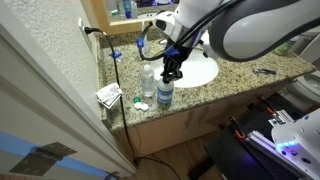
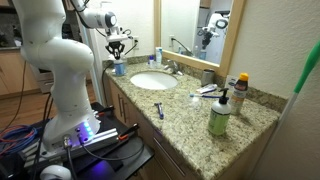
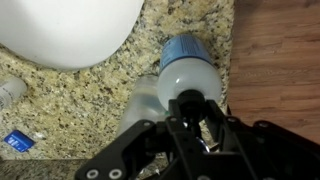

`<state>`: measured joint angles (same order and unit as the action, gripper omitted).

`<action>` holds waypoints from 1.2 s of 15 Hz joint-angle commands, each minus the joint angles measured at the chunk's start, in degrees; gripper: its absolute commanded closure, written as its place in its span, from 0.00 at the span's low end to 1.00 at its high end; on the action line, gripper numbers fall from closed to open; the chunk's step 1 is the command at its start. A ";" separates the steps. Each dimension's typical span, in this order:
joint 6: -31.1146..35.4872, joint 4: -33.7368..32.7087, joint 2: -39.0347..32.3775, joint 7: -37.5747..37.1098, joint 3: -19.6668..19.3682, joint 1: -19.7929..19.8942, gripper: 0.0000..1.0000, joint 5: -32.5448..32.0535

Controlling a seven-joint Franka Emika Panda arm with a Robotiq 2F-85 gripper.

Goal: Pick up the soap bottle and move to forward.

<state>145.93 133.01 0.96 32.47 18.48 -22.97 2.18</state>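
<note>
The soap bottle (image 1: 165, 93) stands upright on the granite counter (image 1: 240, 70), close to its front edge and to the left of the white sink (image 1: 200, 70) in an exterior view. A clear bottle (image 1: 148, 82) stands just beside it, farther from the sink. The gripper (image 1: 172, 72) hangs straight over the soap bottle, pointing down. In the wrist view its fingers (image 3: 215, 125) sit narrow on either side of the black pump top (image 3: 190, 103); I cannot tell whether they press on it. A folded paper (image 1: 108, 95) lies at the counter's left end. In an exterior view, a razor (image 2: 159, 108) and a green bottle (image 2: 219, 115) sit well apart on the sink's other side.
</note>
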 commanded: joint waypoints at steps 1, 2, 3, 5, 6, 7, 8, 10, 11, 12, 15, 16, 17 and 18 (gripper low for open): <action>0.42 -0.10 -0.56 -2.18 0.64 0.83 0.92 -0.38; 1.33 -0.07 -0.73 -2.64 0.70 0.74 0.92 0.75; 2.38 0.00 -0.85 -3.72 0.74 0.70 0.92 1.26; -4.75 -1.08 6.71 -1.75 -0.88 2.00 0.92 6.01; -5.88 -1.72 8.24 -2.95 -1.70 2.52 0.92 6.08; -7.09 -2.17 10.20 -3.86 -2.82 3.09 0.92 6.27; -8.54 -2.66 12.19 -4.95 -4.04 3.65 0.92 6.19; -13.97 -3.80 17.27 -9.57 -5.92 5.68 0.92 1.86; -17.29 -4.30 20.00 -10.32 -6.81 6.36 0.92 0.42; -20.42 -4.63 21.87 -9.82 -7.56 6.35 0.92 -0.40; -19.73 -4.80 21.49 -9.10 -8.42 5.55 0.92 0.17; -19.18 -4.57 20.55 -9.73 -8.27 6.19 0.92 -0.94; -18.04 -5.20 19.11 -10.87 -8.64 7.39 0.92 -1.84; -18.38 -6.34 17.76 -11.70 -9.41 8.37 0.92 -2.32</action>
<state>126.15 128.53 22.66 22.66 10.29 -16.82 1.94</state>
